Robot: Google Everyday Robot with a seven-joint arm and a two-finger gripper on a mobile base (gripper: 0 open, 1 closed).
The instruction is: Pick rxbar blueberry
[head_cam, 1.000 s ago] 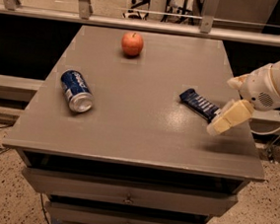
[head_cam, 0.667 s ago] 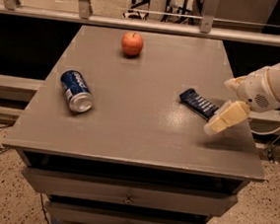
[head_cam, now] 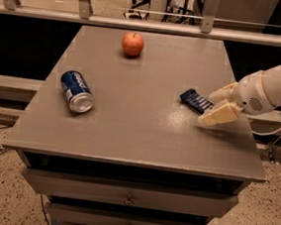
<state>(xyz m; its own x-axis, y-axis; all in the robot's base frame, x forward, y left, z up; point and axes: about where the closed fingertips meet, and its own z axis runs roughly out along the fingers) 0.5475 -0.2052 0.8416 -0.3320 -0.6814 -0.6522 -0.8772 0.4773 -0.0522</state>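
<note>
The rxbar blueberry (head_cam: 194,100), a flat dark navy bar with white lettering, lies on the grey table (head_cam: 139,129) at the right of the middle. My gripper (head_cam: 212,105) reaches in from the right on a white arm (head_cam: 272,87), low over the table. Its cream fingers (head_cam: 219,115) stand open on either side of the bar's right end, one nearer and one farther. The right end of the bar is hidden behind the fingers.
A blue soda can (head_cam: 76,91) lies on its side at the table's left. A red apple (head_cam: 132,44) stands near the far edge. A metal railing (head_cam: 149,24) runs behind the table. Drawers (head_cam: 129,199) sit under the tabletop.
My gripper has moved a little to the left, closer over the bar's right end. The bar, the can and the apple have not moved.
</note>
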